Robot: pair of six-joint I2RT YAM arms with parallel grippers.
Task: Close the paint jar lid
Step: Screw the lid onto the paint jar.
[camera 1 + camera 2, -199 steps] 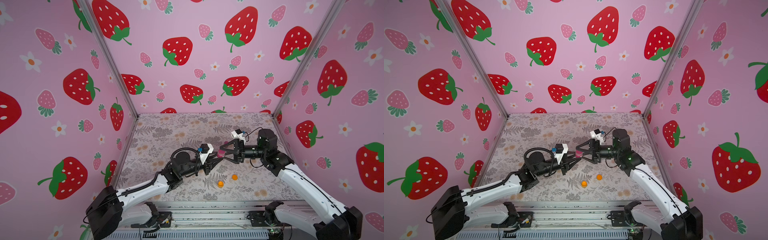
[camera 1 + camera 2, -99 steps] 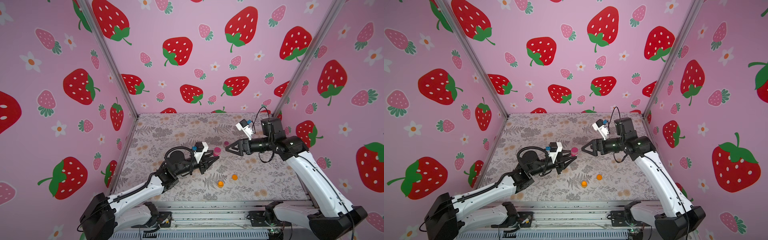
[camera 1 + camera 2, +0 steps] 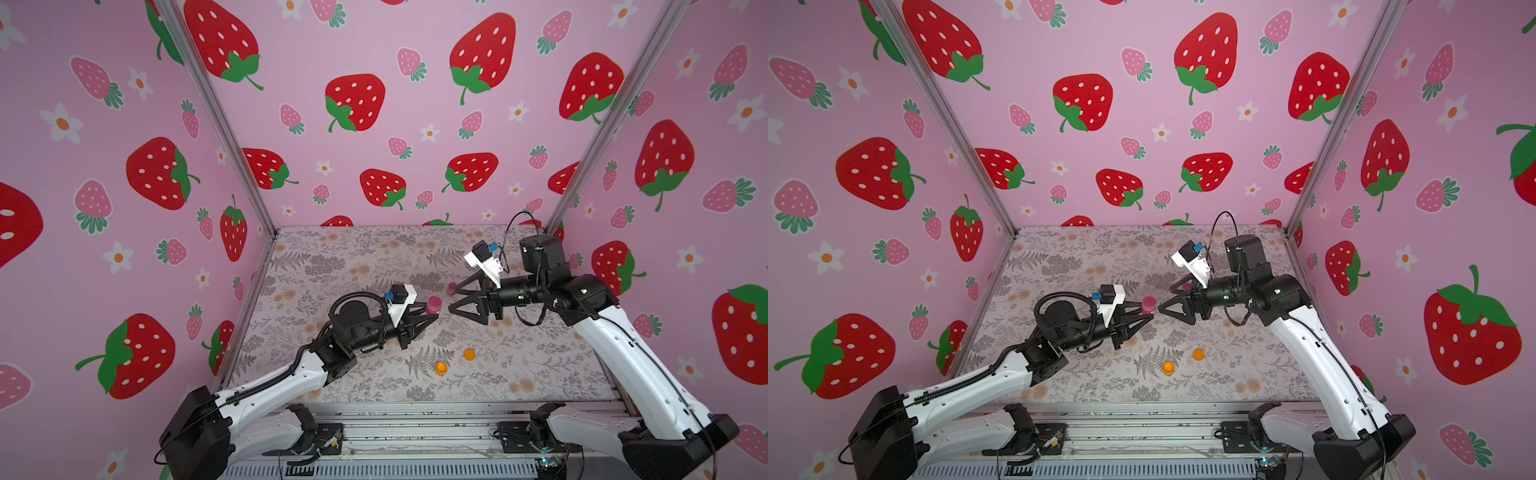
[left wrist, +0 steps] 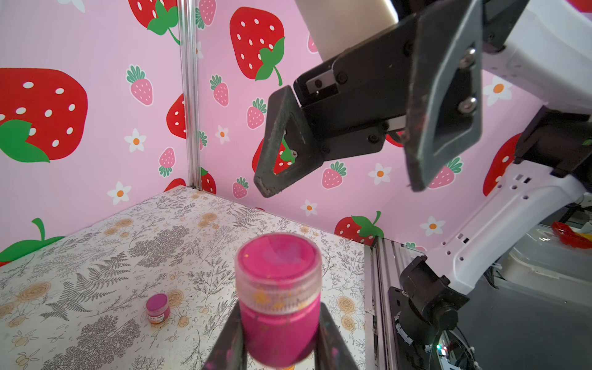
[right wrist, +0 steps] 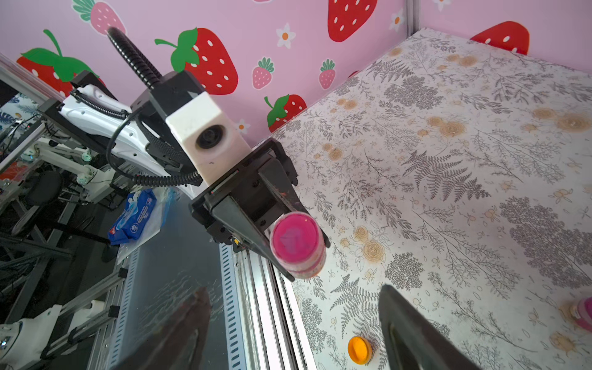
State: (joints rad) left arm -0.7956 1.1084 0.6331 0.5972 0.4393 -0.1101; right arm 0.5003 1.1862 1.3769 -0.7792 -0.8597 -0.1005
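The left gripper point(image 3: 429, 314) is clamping the pink paint jar point(image 4: 278, 307) above the counter point(image 3: 353, 266), mid-frame in both top views. Its lid point(image 4: 278, 266) is sitting on top and facing up. The right gripper is hanging spread and empty just right of the jar, so it looks the better placed to tighten the lid. Strawberry walls are enclosing the floral counter, and two orange pieces point(image 3: 440, 368) are lying lower centre.

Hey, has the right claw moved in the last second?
Yes. Measured against the orange pot, the right claw has pulled back toward the right wall, leaving a gap to the pink jar.
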